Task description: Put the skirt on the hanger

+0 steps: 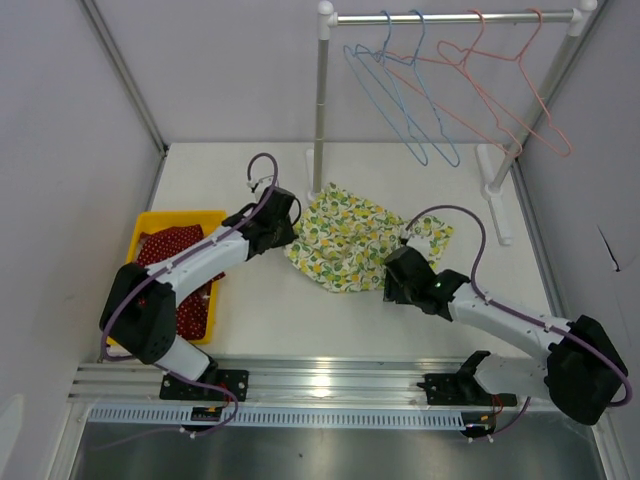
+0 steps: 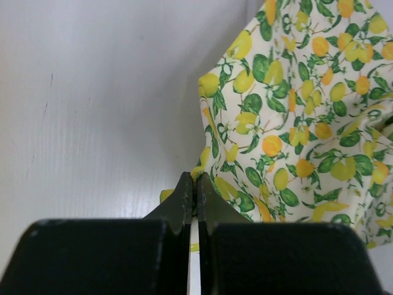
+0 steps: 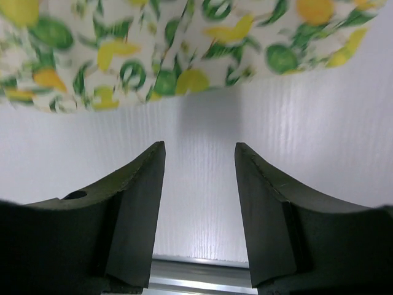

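Note:
The lemon-print skirt [image 1: 350, 240] lies crumpled on the white table. My left gripper [image 1: 287, 222] is at its left edge; in the left wrist view it [image 2: 196, 179] is shut on a fold of the skirt's hem [image 2: 295, 123]. My right gripper [image 1: 392, 280] is at the skirt's near right edge; in the right wrist view it [image 3: 199, 150] is open and empty, with the skirt [image 3: 172, 49] just beyond the fingertips. Blue hangers [image 1: 400, 90] and pink hangers [image 1: 500, 90] hang on the rail [image 1: 450, 17] at the back.
A yellow bin [image 1: 150, 235] with red polka-dot cloth [image 1: 170, 245] sits at the left under my left arm. The rack's white posts [image 1: 320, 100] and feet [image 1: 497, 190] stand behind the skirt. Grey walls close in both sides.

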You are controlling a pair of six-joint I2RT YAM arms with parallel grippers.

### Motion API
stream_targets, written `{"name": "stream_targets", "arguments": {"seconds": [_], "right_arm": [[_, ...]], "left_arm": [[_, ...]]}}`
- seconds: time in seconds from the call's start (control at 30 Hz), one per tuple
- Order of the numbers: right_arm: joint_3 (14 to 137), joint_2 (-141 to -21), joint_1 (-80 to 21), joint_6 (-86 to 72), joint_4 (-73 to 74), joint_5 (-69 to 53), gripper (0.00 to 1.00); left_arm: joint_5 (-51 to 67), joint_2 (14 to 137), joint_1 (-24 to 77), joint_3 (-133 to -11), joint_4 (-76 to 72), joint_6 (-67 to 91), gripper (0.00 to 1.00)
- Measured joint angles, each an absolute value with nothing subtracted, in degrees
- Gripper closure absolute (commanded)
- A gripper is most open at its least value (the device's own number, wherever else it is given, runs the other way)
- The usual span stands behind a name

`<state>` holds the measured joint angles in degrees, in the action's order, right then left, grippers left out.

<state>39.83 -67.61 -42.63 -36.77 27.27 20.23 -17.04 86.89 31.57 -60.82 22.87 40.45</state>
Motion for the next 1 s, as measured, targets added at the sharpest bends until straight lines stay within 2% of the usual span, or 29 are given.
{"name": "stream_targets", "arguments": {"seconds": [0.17,0.23,0.27,0.3,0.4,0.47,0.67,0.73,0.83,0.87,0.93,1.0], "right_arm": [[35.40,-68.03,-49.82,-39.11,21.89,19.40,0.44],[34.96,-69.21,-50.59,-39.51,19.49,19.35,0.38],[34.81,-70.24,-50.61,-39.66,18.02,19.38,0.32],[34.81,-71.59,-50.59,-39.88,16.69,19.70,0.22],[34.83,-75.59,-50.26,-40.47,14.26,21.56,0.10],[34.70,-76.55,-49.91,-40.58,13.37,22.41,0.07],[34.89,-79.61,-47.81,-40.97,8.75,25.34,0.08],[35.00,-81.60,-46.78,-40.80,7.18,26.61,0.14],[36.21,-84.07,-44.29,-40.07,4.75,26.61,0.58],[37.08,-85.27,-43.46,-40.03,4.49,26.81,0.80],[39.05,-87.24,-42.26,-39.42,4.69,27.07,0.94],[40.45,-87.37,-41.93,-38.72,6.52,27.99,1.00]], "left_arm": [[-14.90,85.08,31.83,-64.05,24.29,39.77,1.00],[-14.59,84.49,32.14,-66.26,25.02,39.42,1.00],[-14.50,84.14,32.42,-67.51,25.26,39.31,1.00],[-14.37,83.70,32.77,-68.62,25.36,39.03,1.00],[-14.31,82.15,33.87,-70.91,25.89,38.68,1.00],[-14.31,81.17,34.30,-71.46,26.20,38.41,1.00],[-14.33,80.44,34.50,-71.48,27.97,37.91,1.00],[-14.33,80.44,34.52,-71.48,28.05,37.74,1.00],[-14.31,80.42,34.57,-71.48,28.23,37.17,1.00],[-14.31,80.36,34.61,-71.48,28.32,36.97,1.00],[-14.31,80.01,34.61,-71.46,28.75,36.42,1.00],[-14.33,79.26,34.61,-71.46,29.32,35.81,1.00]]}}
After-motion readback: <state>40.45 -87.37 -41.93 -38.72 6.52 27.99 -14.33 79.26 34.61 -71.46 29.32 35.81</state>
